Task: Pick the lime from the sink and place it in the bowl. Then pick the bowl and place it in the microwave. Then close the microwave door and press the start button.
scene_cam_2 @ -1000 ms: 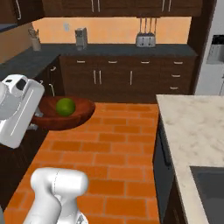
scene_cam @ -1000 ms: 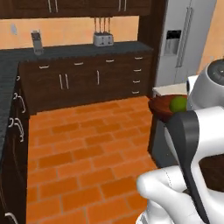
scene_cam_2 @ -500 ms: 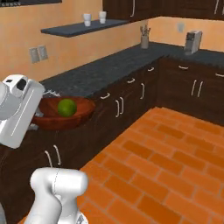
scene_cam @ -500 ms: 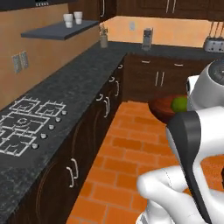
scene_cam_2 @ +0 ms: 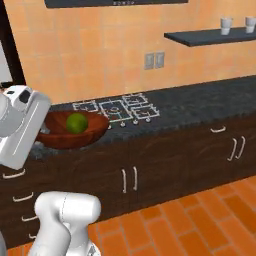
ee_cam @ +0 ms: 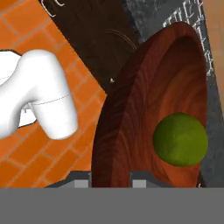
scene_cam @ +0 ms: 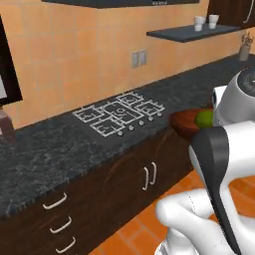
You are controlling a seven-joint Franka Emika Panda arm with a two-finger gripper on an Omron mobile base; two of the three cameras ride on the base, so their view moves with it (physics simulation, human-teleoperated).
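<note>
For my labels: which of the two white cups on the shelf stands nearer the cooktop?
The cup at the end of the shelf toward the cooktop; the other cup stands farther along.

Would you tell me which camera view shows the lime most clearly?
The hand view: the lime appears large and whole inside the bowl. The right base view shows it small but unobstructed in the bowl. The left base view shows it partly hidden behind the robot's arm.
</note>
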